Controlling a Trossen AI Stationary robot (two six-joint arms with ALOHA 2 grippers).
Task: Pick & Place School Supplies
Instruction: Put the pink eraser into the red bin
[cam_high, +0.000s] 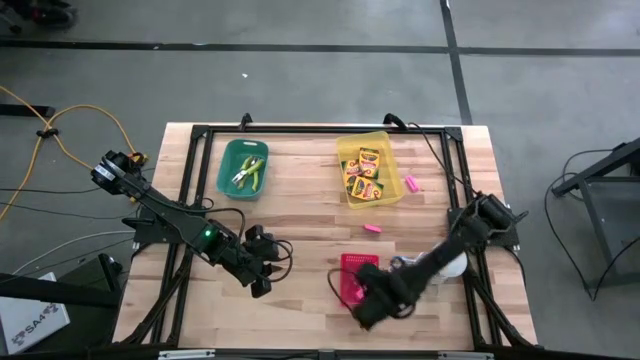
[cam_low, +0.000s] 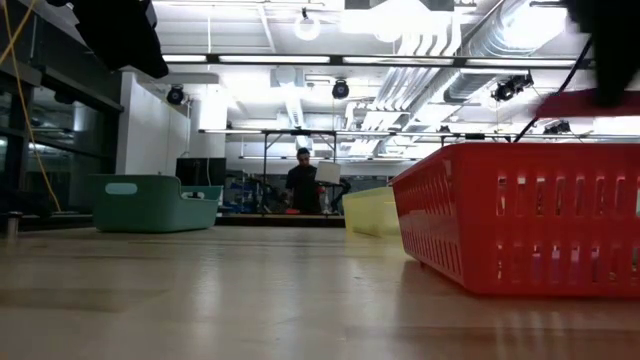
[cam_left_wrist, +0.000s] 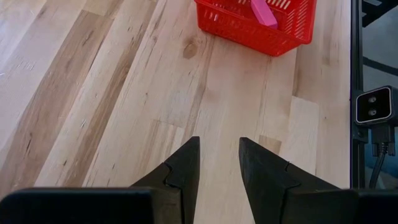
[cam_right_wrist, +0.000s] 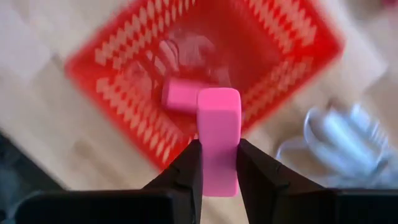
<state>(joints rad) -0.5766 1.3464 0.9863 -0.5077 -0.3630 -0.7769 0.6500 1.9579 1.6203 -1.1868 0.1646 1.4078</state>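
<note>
The wooden counter (cam_high: 300, 215) takes up the lower middle of the high view, framed by a black rail, with both dark arms reaching in from its sides. At about 1 o'clock from the counter's middle sits a yellow bin (cam_high: 395, 190) holding several crayon boxes (cam_high: 364, 172); at about 11 o'clock sits a green bin (cam_high: 226, 172) with a few small items that are too small to identify. A red basket (cam_high: 350, 278) stands at about 5 o'clock, and one pink eraser (cam_right_wrist: 180, 95) already lies on its floor. The right tool (cam_right_wrist: 217, 163) hangs over this basket, its fingers (cam_right_wrist: 256, 169) clamped on a second pink eraser block (cam_right_wrist: 218, 140), held lengthwise between them. A white bulb with cord (cam_right_wrist: 345, 137) lies just beside the basket on the counter. The left tool (cam_left_wrist: 217, 163) hovers low at about 7 o'clock, its fingers (cam_left_wrist: 181, 171) narrowly parted with nothing between them, pointing toward the basket. Two loose erasers remain on the bare wood: one (cam_high: 372, 228) between the yellow bin and the basket, another (cam_high: 410, 183) just beside the yellow bin at its 3 o'clock
</note>
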